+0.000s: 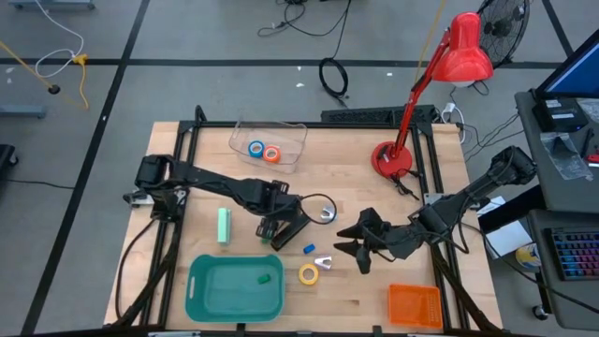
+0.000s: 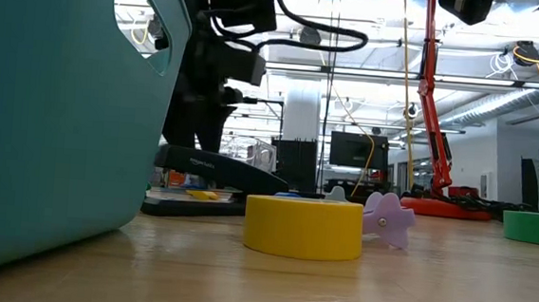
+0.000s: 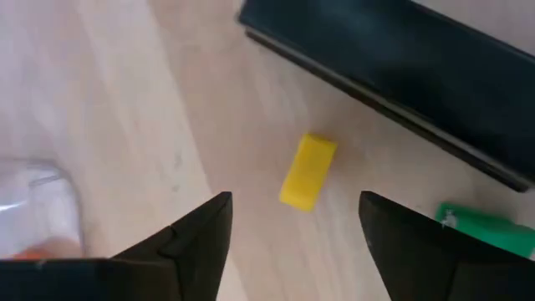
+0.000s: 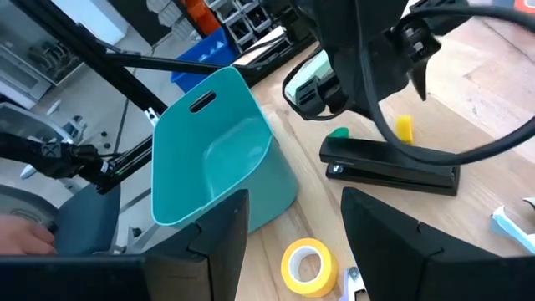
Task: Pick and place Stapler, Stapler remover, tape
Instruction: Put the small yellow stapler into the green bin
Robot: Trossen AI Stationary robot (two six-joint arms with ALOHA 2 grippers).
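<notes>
The black stapler (image 1: pixel 292 231) lies flat on the wooden table, also seen in the left wrist view (image 3: pixel 401 75). My left gripper (image 1: pixel 274 227) hangs over the table just beside it, pointing steeply down and open (image 3: pixel 294 201), its fingers either side of a small yellow bit (image 3: pixel 308 171). The yellow tape roll (image 1: pixel 309 273) lies flat near the lilac stapler remover (image 1: pixel 323 264). Blue (image 1: pixel 256 148) and orange (image 1: pixel 271 154) rolls lie in a clear bin. A green roll (image 2: pixel 535 227) shows at the right of the low view. My right gripper (image 1: pixel 354 241) waits open to the stapler's right, above the table.
A teal bin (image 1: pixel 201 300) stands at the near left with a green bit inside; an orange bin (image 1: pixel 414 318) stands at the near right. A green block (image 1: pixel 224 225), a blue bit (image 1: pixel 308 249) and a red desk lamp (image 1: pixel 393 159) are also on the table.
</notes>
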